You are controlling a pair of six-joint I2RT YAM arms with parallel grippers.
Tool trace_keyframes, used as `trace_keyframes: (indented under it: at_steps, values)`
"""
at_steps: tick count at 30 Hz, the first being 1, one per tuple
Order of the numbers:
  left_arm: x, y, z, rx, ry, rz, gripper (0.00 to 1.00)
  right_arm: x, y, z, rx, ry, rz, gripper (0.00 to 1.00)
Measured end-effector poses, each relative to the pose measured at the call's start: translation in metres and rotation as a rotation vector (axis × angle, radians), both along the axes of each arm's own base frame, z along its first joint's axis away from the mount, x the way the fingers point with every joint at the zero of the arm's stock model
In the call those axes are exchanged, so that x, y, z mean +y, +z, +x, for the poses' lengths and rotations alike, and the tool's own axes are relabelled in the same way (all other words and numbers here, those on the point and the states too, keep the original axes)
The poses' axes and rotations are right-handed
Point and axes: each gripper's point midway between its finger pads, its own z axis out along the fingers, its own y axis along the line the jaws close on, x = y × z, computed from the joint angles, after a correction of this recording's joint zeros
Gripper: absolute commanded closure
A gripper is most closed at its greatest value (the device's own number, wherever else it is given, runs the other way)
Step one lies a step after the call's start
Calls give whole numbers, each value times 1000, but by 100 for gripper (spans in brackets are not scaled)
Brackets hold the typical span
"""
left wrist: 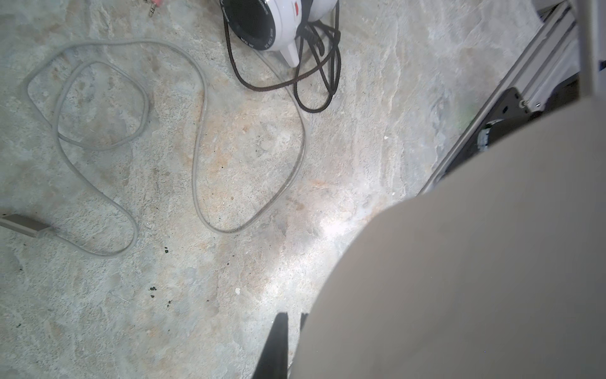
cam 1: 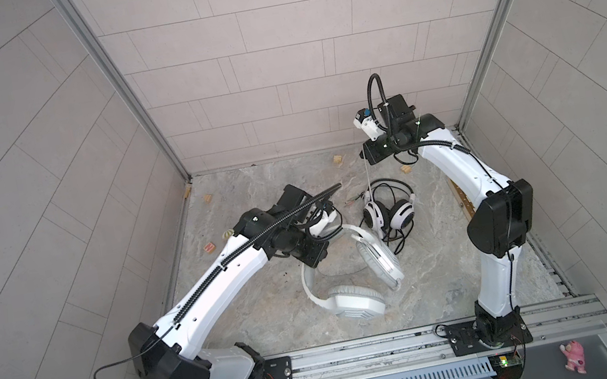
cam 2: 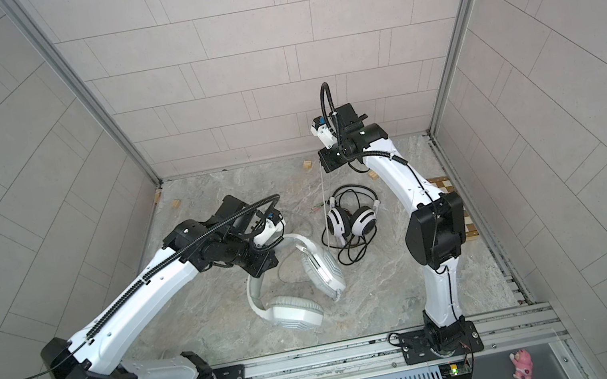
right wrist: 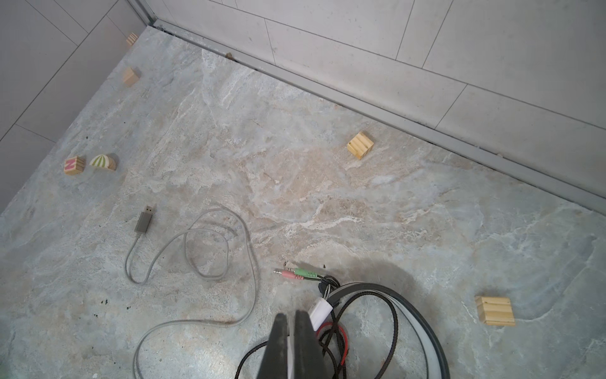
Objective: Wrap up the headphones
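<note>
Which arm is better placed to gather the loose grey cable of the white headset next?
Right, probably. The left gripper is shut, seemingly on the white headset; the right gripper, shut and raised, has the grey cable unobstructed in its wrist view.

White-and-black left arm reaches from the near left toward the centre, raised and stretched out, black left wrist bent downward. Its left gripper points down, dark fingers nearly together, only a thin slit between them; one finger partly hidden. White-and-black right arm rises from the near right, folds at the black elbow, forearm heading far-left, black right wrist held high. Its right gripper aims down, jaws pressed together.
</note>
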Motion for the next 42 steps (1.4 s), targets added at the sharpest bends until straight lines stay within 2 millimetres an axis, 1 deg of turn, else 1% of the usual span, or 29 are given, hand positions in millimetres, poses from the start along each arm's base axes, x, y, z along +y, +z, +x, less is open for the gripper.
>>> trace_keyframes:
  at_steps: [4,6,8,11,14,16,20,22,26,30,33,38,42]
  values:
    - [1,-20,9,-10,43,98,100,6,24,-3,-16,9,-2,100]
    - [5,-35,16,0,81,163,100,8,37,-7,-32,14,-5,100]
    - [9,-50,24,12,125,228,100,11,44,-12,-41,21,-10,100]
    - [14,-68,33,27,182,306,100,15,44,-20,-26,27,-27,100]
    - [19,-77,38,32,230,356,100,20,45,-29,-19,38,-37,100]
    - [22,-78,43,20,269,385,100,24,49,-35,-26,45,-41,100]
    - [35,-74,57,-35,374,456,100,33,69,-52,-68,69,-35,100]
    - [43,-72,64,-65,438,499,100,40,82,-65,-99,87,-31,100]
    - [57,-74,77,-107,549,556,100,52,96,-91,-129,127,-29,100]
    - [72,-74,87,-124,656,582,100,58,98,-113,-136,151,-29,100]
    - [83,-74,93,-112,730,575,100,58,93,-127,-127,153,-24,100]
    - [97,-80,104,-65,855,490,100,60,89,-145,-132,151,1,100]
    - [108,-84,106,-23,944,419,100,69,89,-163,-131,164,47,100]
